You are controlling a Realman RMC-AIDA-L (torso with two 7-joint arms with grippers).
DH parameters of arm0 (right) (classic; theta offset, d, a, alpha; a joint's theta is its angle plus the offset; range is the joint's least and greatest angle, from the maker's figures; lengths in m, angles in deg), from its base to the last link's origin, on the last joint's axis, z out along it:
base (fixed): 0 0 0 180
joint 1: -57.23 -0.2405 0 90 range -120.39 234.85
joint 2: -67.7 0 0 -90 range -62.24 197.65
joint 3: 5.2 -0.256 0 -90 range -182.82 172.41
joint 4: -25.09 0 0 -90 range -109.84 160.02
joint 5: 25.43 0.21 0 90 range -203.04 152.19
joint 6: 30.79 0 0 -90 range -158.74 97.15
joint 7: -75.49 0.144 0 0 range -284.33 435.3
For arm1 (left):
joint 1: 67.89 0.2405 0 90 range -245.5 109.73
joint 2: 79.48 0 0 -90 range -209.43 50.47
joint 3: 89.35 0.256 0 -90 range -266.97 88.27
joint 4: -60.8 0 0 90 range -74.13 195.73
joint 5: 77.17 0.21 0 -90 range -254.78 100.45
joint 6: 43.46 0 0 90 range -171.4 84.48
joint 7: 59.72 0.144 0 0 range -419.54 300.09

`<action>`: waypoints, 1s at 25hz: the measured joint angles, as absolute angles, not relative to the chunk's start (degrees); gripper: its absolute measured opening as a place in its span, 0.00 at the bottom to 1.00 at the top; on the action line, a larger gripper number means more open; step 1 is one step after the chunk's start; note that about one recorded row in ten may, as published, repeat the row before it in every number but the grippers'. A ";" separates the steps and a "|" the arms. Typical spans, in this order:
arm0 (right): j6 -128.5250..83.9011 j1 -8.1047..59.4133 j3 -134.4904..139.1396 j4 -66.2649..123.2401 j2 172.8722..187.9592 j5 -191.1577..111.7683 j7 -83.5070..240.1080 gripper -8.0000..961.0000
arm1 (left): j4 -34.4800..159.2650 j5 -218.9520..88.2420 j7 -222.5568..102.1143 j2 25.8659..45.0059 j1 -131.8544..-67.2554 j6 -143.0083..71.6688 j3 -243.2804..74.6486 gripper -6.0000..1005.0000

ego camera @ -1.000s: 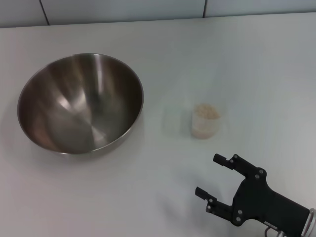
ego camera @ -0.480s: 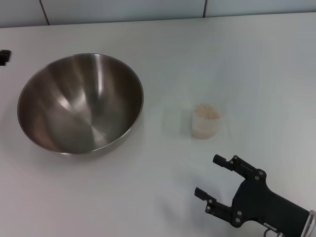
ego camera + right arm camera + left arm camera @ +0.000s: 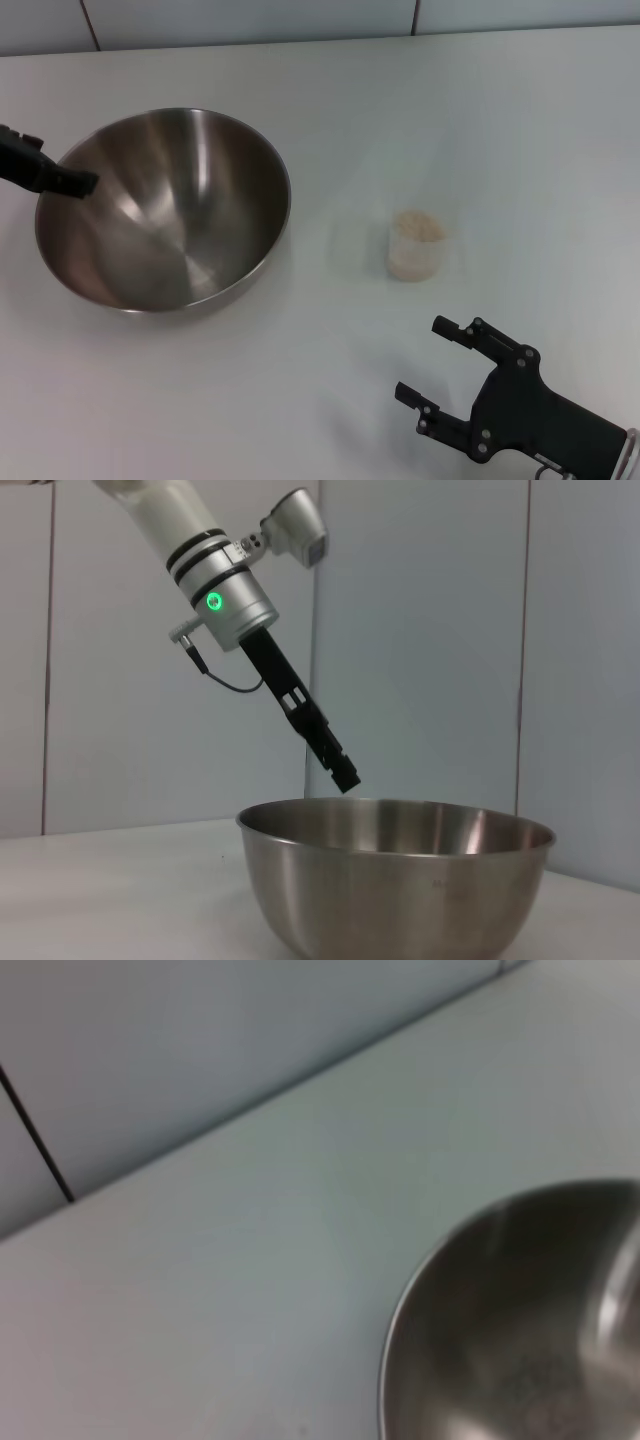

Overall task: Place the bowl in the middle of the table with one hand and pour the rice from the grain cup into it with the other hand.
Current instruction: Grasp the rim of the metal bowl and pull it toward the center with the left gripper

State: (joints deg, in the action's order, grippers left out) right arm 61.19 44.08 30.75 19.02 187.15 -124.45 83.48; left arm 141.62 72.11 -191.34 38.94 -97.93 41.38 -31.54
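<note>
The steel bowl stands on the left part of the white table. My left gripper reaches in from the left edge and hangs just over the bowl's left rim. In the right wrist view it points down at the bowl from above. The left wrist view shows part of the bowl's rim. The clear grain cup stands upright right of the bowl, with rice in it. My right gripper is open and empty, low at the front right, a short way from the cup.
A tiled wall runs along the table's far edge. The left arm's white wrist with a green light shows above the bowl in the right wrist view.
My left gripper has come in from the left edge and now reaches the bowl's left rim. The right gripper, bowl and cup have not moved.
</note>
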 joint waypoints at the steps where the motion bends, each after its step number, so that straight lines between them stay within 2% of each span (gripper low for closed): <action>1: 61.17 44.02 30.74 19.03 187.14 -124.47 83.48 0.80 | 140.78 73.03 -191.28 38.95 -98.37 41.03 -31.53 0.83; 21: 60.96 43.81 30.74 19.03 187.24 -124.42 83.48 0.80 | 126.71 77.42 -189.04 38.78 -104.50 34.96 -31.56 0.84; 25: 61.00 43.80 30.74 19.03 187.24 -124.40 83.48 0.80 | 126.54 77.42 -188.90 38.69 -104.58 34.86 -31.98 0.71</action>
